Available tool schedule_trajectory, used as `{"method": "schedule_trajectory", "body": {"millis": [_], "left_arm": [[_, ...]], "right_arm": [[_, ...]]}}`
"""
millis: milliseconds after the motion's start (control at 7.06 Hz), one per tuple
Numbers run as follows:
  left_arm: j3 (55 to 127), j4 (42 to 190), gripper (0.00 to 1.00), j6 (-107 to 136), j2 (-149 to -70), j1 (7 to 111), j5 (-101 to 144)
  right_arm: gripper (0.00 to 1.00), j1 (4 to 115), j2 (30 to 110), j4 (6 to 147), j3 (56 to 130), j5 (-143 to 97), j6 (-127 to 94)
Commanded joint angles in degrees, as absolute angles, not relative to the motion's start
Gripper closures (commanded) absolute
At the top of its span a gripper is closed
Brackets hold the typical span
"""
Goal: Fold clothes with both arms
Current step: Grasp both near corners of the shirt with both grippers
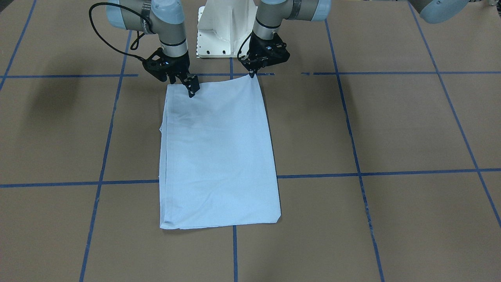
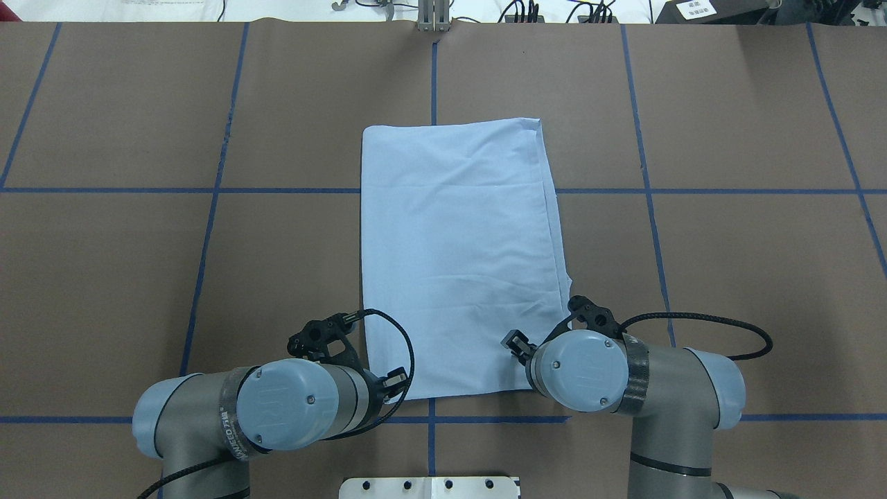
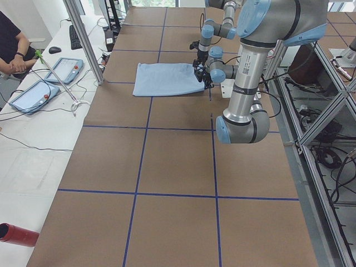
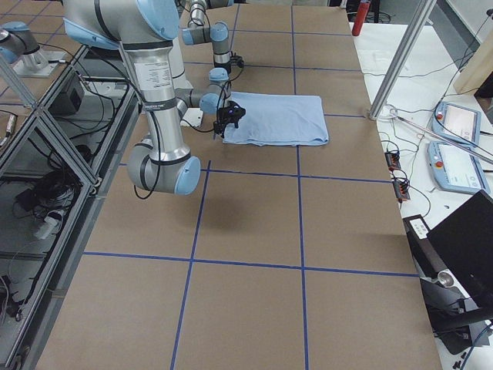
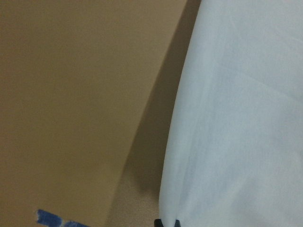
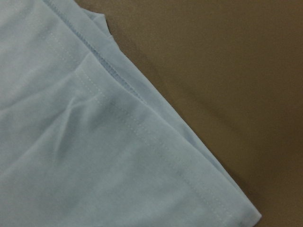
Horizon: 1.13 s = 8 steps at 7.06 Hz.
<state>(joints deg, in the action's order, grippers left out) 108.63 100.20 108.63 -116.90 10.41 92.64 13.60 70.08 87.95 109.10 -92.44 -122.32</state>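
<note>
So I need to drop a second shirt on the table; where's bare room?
Bare table on both long sides of the shirt, and beyond its far edge. Crowded at the near edge: left gripper and right gripper are at its corners.

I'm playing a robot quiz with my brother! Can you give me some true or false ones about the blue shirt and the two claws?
1. The shirt lies folded into a long rectangle on the table. True.
2. Both claws are at the end of the shirt nearest the robot. True: the left claw and the right claw are each at a corner of that end.
3. The shirt hangs in the air between the arms. False: it rests flat on the table.
4. The shirt is bright red. False: it is pale blue.
5. Blue tape lines cross the brown table. True.
</note>
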Motion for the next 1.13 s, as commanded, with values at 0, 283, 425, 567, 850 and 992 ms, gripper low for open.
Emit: {"method": "schedule_trajectory", "body": {"millis": [0,283,425,567,850,992], "left_arm": [[108.63,100.28,1.00,108.63,-116.89,10.37,92.64],[108.63,100.28,1.00,108.63,-116.98,10.37,92.64],[108.63,100.28,1.00,108.63,-116.98,10.37,92.64],[108.63,100.28,1.00,108.63,-116.98,10.37,92.64],[108.63,100.20,1.00,108.63,-116.98,10.28,92.64],[108.63,100.28,1.00,108.63,-116.98,10.28,92.64]], "right_arm": [[0.00,13.71,70.14,87.98,108.72,-92.72,-122.26],[0.15,13.89,70.05,87.98,109.07,-92.99,-122.26],[0.65,14.06,70.05,87.98,109.33,-93.34,-122.26],[0.92,14.06,70.05,87.98,109.34,-93.34,-122.17],[1.00,14.15,69.96,87.89,109.34,-93.43,-122.17],[1.00,14.15,69.79,87.98,109.34,-93.43,-122.17]]}}
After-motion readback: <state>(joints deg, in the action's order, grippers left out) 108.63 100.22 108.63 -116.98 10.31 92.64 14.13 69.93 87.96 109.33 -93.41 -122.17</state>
